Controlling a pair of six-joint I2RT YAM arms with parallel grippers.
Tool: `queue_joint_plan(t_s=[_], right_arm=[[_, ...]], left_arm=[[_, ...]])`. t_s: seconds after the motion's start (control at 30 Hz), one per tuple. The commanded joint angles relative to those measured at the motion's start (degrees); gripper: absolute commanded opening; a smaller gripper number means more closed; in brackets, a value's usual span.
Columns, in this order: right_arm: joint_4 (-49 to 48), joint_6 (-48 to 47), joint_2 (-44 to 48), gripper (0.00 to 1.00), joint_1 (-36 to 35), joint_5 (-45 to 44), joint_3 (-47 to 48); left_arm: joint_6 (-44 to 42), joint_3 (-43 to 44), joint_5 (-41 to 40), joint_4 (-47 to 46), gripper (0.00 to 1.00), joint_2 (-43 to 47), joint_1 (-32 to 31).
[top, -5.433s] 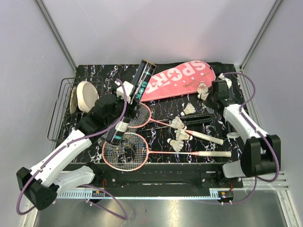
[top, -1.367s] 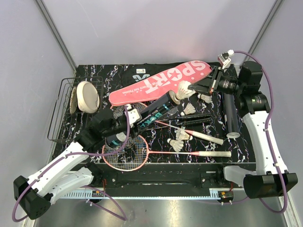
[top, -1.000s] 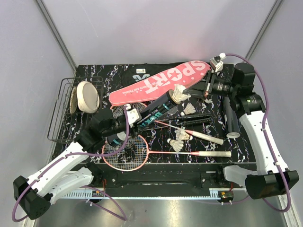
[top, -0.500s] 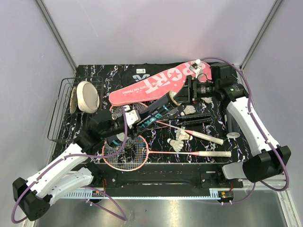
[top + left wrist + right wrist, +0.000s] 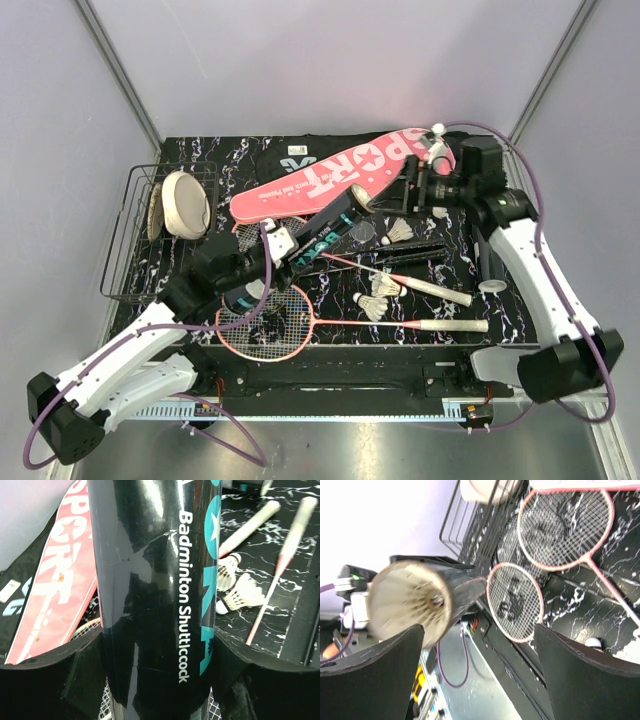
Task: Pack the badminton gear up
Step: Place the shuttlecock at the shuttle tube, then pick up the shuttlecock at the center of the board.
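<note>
My left gripper [image 5: 285, 255] is shut on the dark tube [image 5: 325, 232], holding it tilted with its mouth toward the right arm. The tube [image 5: 155, 590] fills the left wrist view. A white shuttlecock [image 5: 410, 602] sits in the tube's mouth. My right gripper [image 5: 408, 190] stands open just beyond that mouth, with nothing between its fingers [image 5: 580, 680]. Two pink rackets [image 5: 262, 320] lie side by side on the table, and loose shuttlecocks [image 5: 380, 288] lie by their handles. The pink case [image 5: 330, 180] rests on the black bag [image 5: 290, 155] at the back.
A black wire basket [image 5: 125, 250] with a cream disc [image 5: 185, 203] stands at the left edge. A dark cylinder [image 5: 488, 262] lies under the right arm near the right edge. A black bar [image 5: 415, 252] lies beside the racket handles.
My right gripper carried a shuttlecock leftward to the tube's mouth, then opened and let go of it there. The left gripper kept hold of the tube, swinging its mouth toward the right arm.
</note>
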State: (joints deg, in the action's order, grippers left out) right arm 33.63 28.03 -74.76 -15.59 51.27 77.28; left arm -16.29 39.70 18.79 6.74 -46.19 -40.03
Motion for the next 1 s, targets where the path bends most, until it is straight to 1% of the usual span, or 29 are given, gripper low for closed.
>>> queue_joint_plan(t_s=[0.0, 0.07, 0.1, 0.13, 0.17, 0.2, 0.23, 0.27, 0.3, 0.37, 0.43, 0.47, 0.5, 0.53, 0.57, 0.6, 0.63, 0.7, 0.77, 0.87, 0.97], right_arm=[[-10.86, 8.18, 6.90, 0.98, 1.71, -1.51, -1.95], [-10.69, 8.79, 9.79, 0.98, 3.54, -6.06, -2.83], [-10.69, 8.88, 10.94, 0.99, 4.16, -9.48, -3.27], [-6.68, 9.14, 12.00, 0.99, 4.52, -14.56, -3.18], [-2.99, 8.89, 12.44, 0.98, 4.52, -26.36, -2.40], [0.70, 8.88, 12.10, 0.97, 4.43, -31.35, -1.70], [7.70, 9.93, 11.49, 0.97, 4.43, -35.67, -0.99], [10.29, 10.02, 10.26, 0.96, 4.26, -40.76, -1.16], [11.80, 10.03, 9.90, 0.96, 3.30, -42.29, -1.95], [12.87, 9.68, 9.72, 0.96, 1.72, -42.66, -6.59], [12.87, 10.29, 9.63, 0.94, -1.71, -41.95, -11.52], [11.74, 11.16, 10.85, 0.89, -3.02, -40.64, -13.97], [7.72, 14.13, 11.91, 0.87, -4.52, -39.41, -19.56], [4.90, 16.50, 12.96, 0.83, -6.10, -38.10, -22.84], [1.56, 19.23, 15.50, 0.81, -6.90, -34.60, -26.26], [-5.43, 25.52, 16.65, 0.79, -7.69, -33.17, -32.56], [-8.81, 28.45, 18.49, 0.79, -9.87, -33.07, -35.32], [-12.78, 33.38, 19.30, 0.79, -11.56, -35.17, -39.72], [-12.71, 34.98, 19.13, 0.79, -12.26, -37.02, -40.80], [-15.51, 38.06, 16.50, 0.79, -13.05, -36.68, -43.17], [-21.49, 41.31, 13.68, 0.75, -14.63, -35.97, -46.16]], left_arm=[[2.93, 2.57, -8.58, -5.78, 0.00, -1.00, 0.22], [3.81, 3.27, -10.08, -5.16, 0.00, -1.53, 0.13], [4.60, 3.62, -13.74, -4.73, 0.00, -2.31, 0.04], [6.87, 4.06, -16.56, -4.03, 0.00, -2.76, 0.04], [8.37, 5.46, -19.37, -3.50, 0.00, -3.28, 0.04], [9.52, 6.26, -26.27, -2.79, 0.00, -4.68, 0.13], [11.44, 7.31, -29.22, -1.22, 0.00, -5.30, 0.13], [12.24, 9.06, -34.47, -0.42, 0.00, -6.01, 0.04], [12.77, 9.86, -36.52, 0.11, 0.00, -6.88, 0.13], [13.22, 10.13, -40.38, -0.06, 0.00, -6.46, 0.04], [12.87, 9.17, -42.16, -1.64, 0.00, -5.49, 0.13], [12.69, 8.82, -42.86, -2.08, 0.00, -4.35, 0.04], [12.34, 8.46, -42.69, -3.22, 0.00, -3.73, 0.04], [11.82, 7.50, -42.34, -3.66, 0.00, -3.03, 0.04], [11.81, 7.23, -41.82, -4.19, 0.00, -2.15, 0.13], [11.90, 7.06, -41.64, -4.54, 0.00, -1.88, 0.04], [12.07, 7.14, -41.55, -4.63, 0.00, -1.88, 0.13], [12.34, 7.32, -42.16, -4.63, 0.00, -1.79, 0.13], [12.25, 7.06, -42.25, -4.81, 0.00, -1.79, 0.22], [12.52, 7.23, -41.20, -4.55, 0.00, -2.06, 0.13], [12.69, 7.58, -41.02, -4.19, 0.00, -2.15, 0.13]])
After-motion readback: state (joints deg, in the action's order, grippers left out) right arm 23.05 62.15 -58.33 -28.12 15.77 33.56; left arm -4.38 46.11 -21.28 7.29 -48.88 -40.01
